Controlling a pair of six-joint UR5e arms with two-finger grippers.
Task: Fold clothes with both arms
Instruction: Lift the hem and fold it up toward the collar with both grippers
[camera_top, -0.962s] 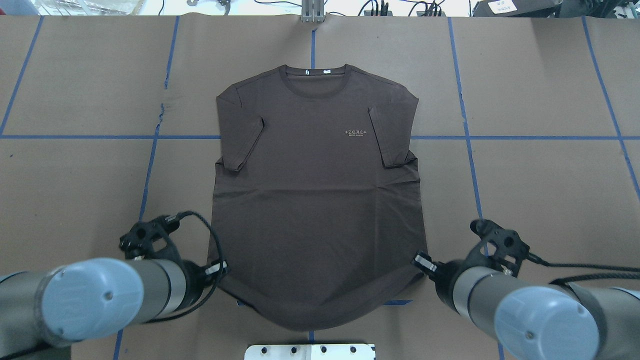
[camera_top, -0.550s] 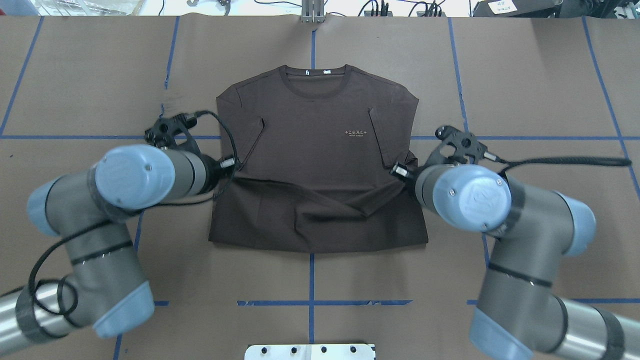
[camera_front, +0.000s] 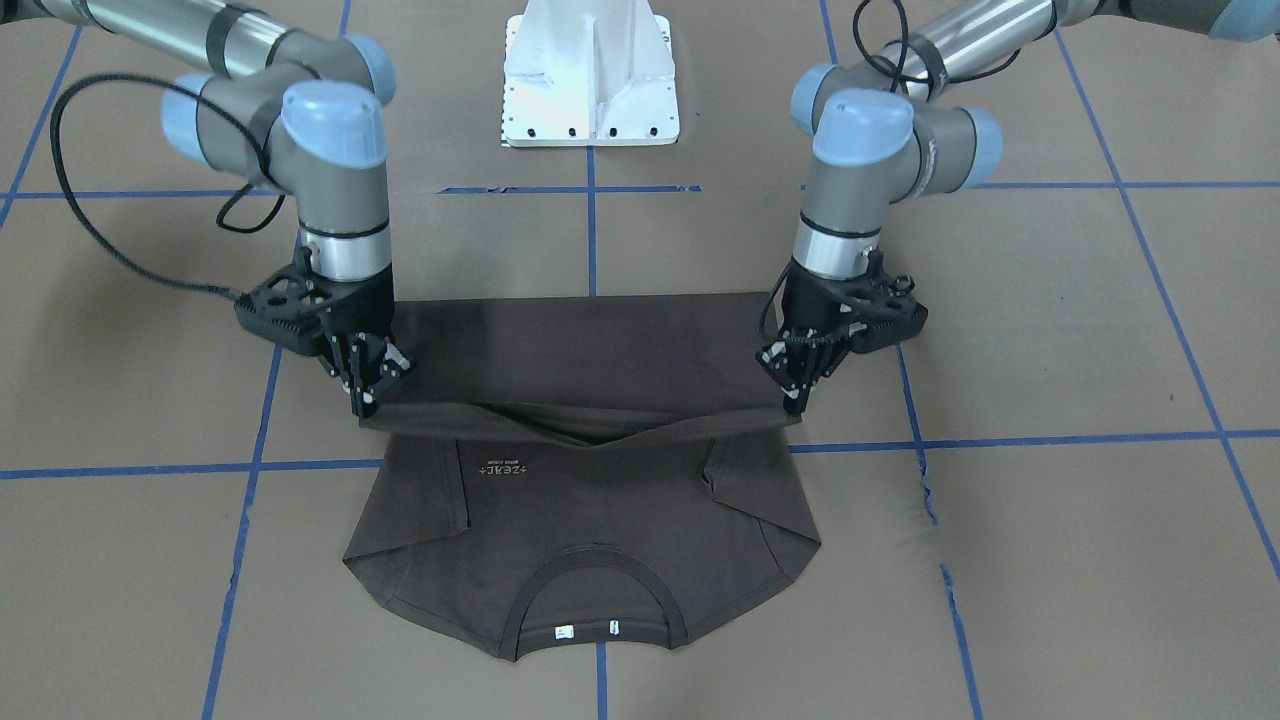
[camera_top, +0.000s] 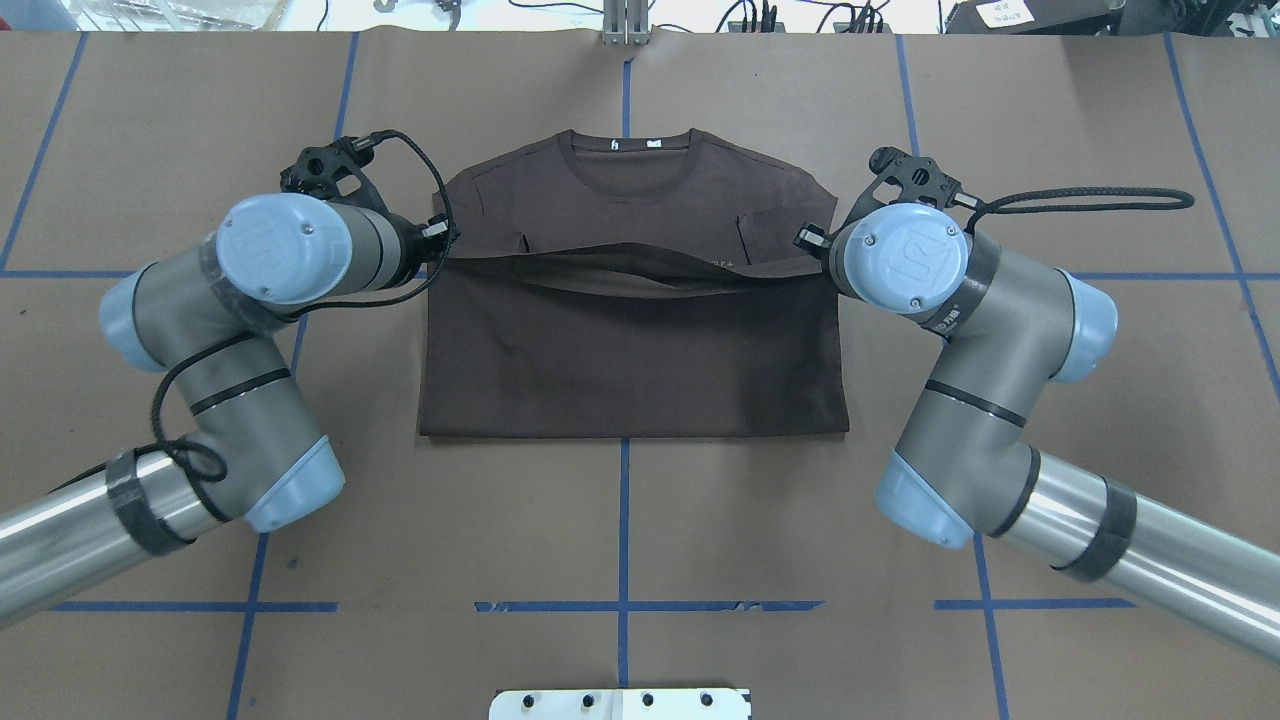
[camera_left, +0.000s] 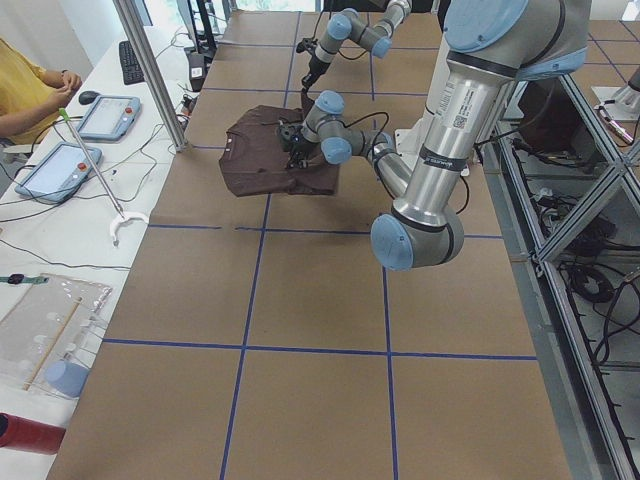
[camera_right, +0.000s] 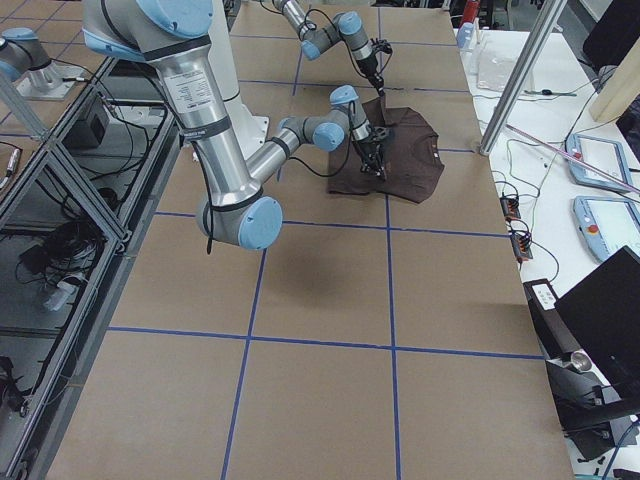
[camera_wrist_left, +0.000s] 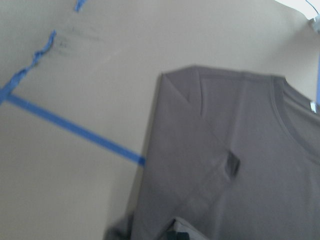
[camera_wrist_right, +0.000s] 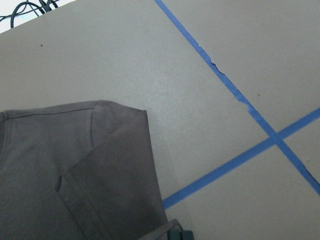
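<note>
Bottom-up fold is mid-flight here, as far as I can judge.

Left pincer (camera_front: 797, 395) is pinched tight on one corner of the hem (camera_front: 580, 415), out to the left of the collar (camera_front: 598, 553) and a bit nearer the robot than it. It hangs just above the lower layer of cloth.

The t-shirt (camera_top: 630, 350) lies flat on the bench (camera_top: 760, 520), chest up, collar at the far end from the robot. Both sleeves are tucked in over the chest. The lower half is doubled over, and the lifted hem hangs between crease and collar, sagging a little in the middle. From across the bench the logo (camera_front: 503, 468) shows just collar-side of the hem.

Right pincer (camera_front: 365, 395) mirrors it on the other side of the collar, clamped on the other hem corner at about the same height.

Next move, I'd guess: both arms carry the hem the rest of the way toward the collar, level with each other. A bit of outward pull should take out that sag. Then lower it near the shoulder line and let go on both sides together, otherwise the top layer lands skewed.
</note>
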